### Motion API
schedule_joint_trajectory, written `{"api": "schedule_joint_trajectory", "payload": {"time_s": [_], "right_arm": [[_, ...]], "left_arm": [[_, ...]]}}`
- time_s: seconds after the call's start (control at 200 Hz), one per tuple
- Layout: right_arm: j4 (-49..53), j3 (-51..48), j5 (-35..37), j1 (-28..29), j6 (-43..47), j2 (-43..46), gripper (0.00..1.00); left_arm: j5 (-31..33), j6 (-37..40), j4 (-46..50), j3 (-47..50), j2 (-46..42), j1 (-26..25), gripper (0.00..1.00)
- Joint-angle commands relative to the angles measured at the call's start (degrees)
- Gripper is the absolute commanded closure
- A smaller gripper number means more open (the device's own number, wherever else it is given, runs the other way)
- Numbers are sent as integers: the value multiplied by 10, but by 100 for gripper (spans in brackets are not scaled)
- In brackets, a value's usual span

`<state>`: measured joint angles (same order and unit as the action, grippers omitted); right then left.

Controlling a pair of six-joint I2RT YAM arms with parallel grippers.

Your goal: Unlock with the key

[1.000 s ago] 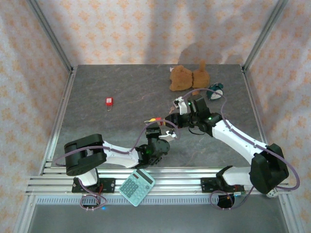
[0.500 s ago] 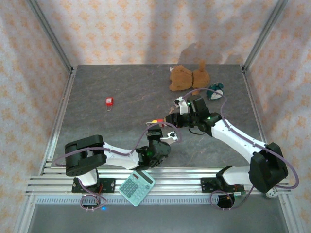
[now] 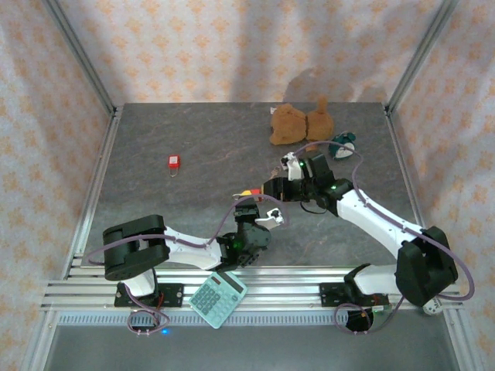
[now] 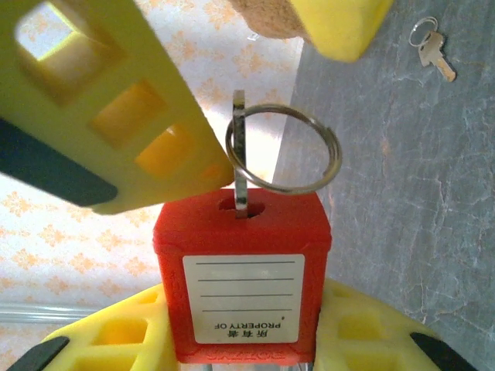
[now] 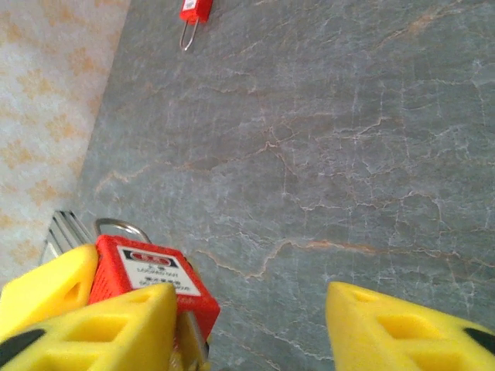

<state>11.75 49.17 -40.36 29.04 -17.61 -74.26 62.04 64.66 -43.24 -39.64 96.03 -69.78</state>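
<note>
Right gripper opened at the key
I spread the right gripper's (image 5: pixel 251 305) jaws wider beside the key (image 4: pixel 240 154) seated in the red padlock (image 4: pixel 241 286), and its tip drifted slightly away from the arm bases.

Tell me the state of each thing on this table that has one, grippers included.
Left gripper: shut on held padlock.
Right gripper: open, fingers either side of key.
Held padlock: key inserted, shackle state unclear.
Second padlock: lying on table, ungripped.
Loose key: lying on table.
</note>
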Motion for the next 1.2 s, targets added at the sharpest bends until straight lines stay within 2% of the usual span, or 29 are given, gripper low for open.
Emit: {"api": "schedule_joint_trajectory", "payload": {"time_s": [0.0, 0.305, 0.666, 0.856, 1.101, 1.191], "right_arm": [[-55, -16, -16, -18, -72, 21, 41], [-282, -83, -108, -24, -286, -3, 34], [-292, -101, -124, -23, -313, 2, 29], [-305, -101, -125, -12, -323, -30, 31], [-350, -112, -126, 1, -349, -59, 43], [-350, -111, -131, 1, -350, -56, 51]], "left_arm": [[23, 7, -62, 7, -2, -5, 86], [27, 50, -147, 7, 17, -5, 86], [19, 60, -179, 0, 44, -5, 87], [13, 81, -210, -6, 60, -5, 88], [10, 113, -262, -9, 85, -2, 87], [7, 111, -259, -10, 88, 2, 87]]}}
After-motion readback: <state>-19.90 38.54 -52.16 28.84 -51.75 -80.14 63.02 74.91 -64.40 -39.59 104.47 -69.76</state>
